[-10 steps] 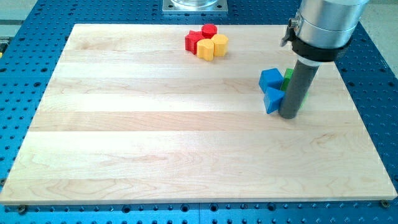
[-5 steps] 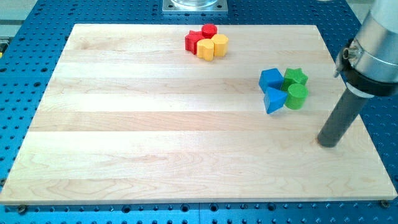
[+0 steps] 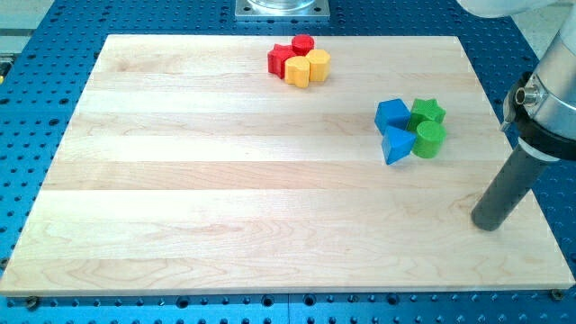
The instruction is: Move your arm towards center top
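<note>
Your tip (image 3: pixel 487 224) rests bare and touching no block at the lower right of the tabletop (image 3: pixel 225 180), so the center top, just left of the red and yellow blocks (image 3: pixel 299 59), lies far up-left past the blue-green cluster (image 3: pixel 410 129).

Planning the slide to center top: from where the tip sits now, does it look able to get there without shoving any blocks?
Probably not. My tip sits low at the view's right; a straight line runs into the blue triangle, and the red and yellow cluster crowds the spot.
</note>
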Tool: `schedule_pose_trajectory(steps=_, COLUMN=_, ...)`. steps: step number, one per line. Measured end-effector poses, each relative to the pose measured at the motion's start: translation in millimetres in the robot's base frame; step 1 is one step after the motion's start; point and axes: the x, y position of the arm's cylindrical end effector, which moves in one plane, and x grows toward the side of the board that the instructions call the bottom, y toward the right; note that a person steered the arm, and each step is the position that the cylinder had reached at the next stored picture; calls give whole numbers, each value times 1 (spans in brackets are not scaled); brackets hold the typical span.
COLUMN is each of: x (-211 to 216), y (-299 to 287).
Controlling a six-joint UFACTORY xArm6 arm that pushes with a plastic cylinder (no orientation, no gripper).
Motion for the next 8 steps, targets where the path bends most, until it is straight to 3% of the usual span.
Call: schedule_pose_trajectory(steps=8, x=-1, y=0)
